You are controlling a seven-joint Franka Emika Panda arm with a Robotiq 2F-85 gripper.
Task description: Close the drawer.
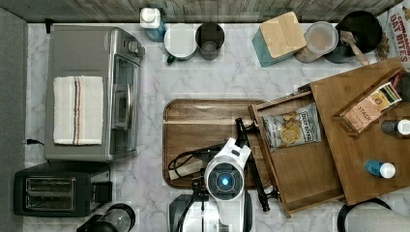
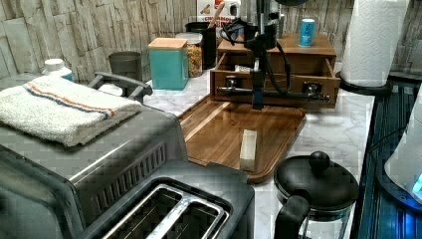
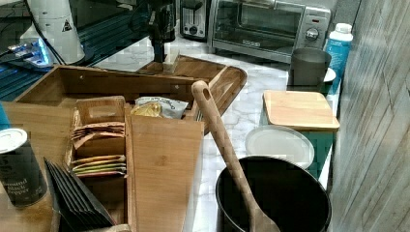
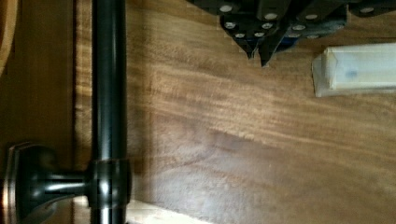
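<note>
In the left view the toaster and the toaster oven under its folded towel are cut off by the frame's lower and left edges. A black-lidded pot runs off the bottom edge. Beyond them we see the dark serving tray with a pale block lying on it. What the block is made of we cannot tell.

Over the tray's far end the arm comes straight down. Its upper part is lost past the left view's top edge, and its base is cut by the top view's lower edge. The gripper points downward, its tips well above the tray's wood. In the wrist view the fingers are drawn together to a point with nothing between them. They stand near the black bar handle but apart from it, on the tray's side of the bar.

Behind the handle is the drawer, pulled well out of its wooden box toward the top view's left. Its front reaches over the tray's edge. The left view hides the drawer's inside behind its front panel. From the top view we see a bag of chips lying flat at the end of the drawer nearer the wall, the rest of the bottom bare. On the box top stand a small tea-bag box and bottles partly cut off by the top view's right edge. The printing on the bag is too small for us to read.
</note>
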